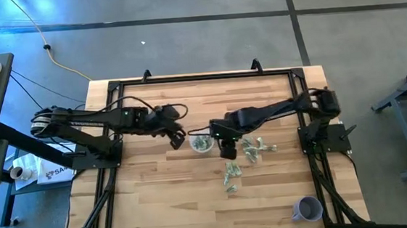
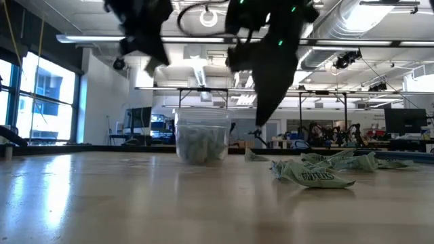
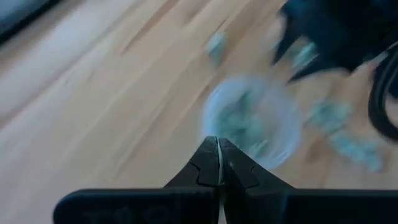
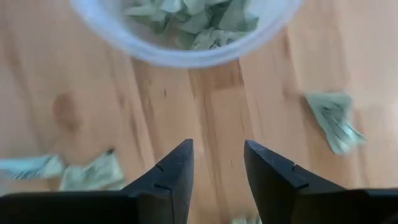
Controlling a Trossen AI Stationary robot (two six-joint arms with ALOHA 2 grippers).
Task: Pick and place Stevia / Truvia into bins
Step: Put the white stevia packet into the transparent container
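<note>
The clear cup [image 1: 201, 143] stands upright on its base at the table's middle, with several green-and-white packets inside [image 4: 193, 22]. More packets lie flat on the wood to its right [image 1: 257, 147] and nearer the front edge [image 1: 231, 176]. My left gripper [image 3: 218, 152] hovers just left of the cup and above it [image 1: 178, 138], shut on a thin packet. My right gripper [image 4: 217, 168] stands open over bare wood just right of the cup [image 1: 227, 151], pointing steeply down. One loose packet [image 4: 334, 118] and another [image 4: 87, 171] lie on either side of it.
A lavender cup [image 1: 307, 209] stands near the table's front right corner. The low view shows crumpled packets [image 2: 315, 175] right of the clear cup [image 2: 201, 135]. Bare wood spreads over the table's left and front parts [image 1: 159, 197]. Black frame rails [image 1: 200, 76] run along the table's edges.
</note>
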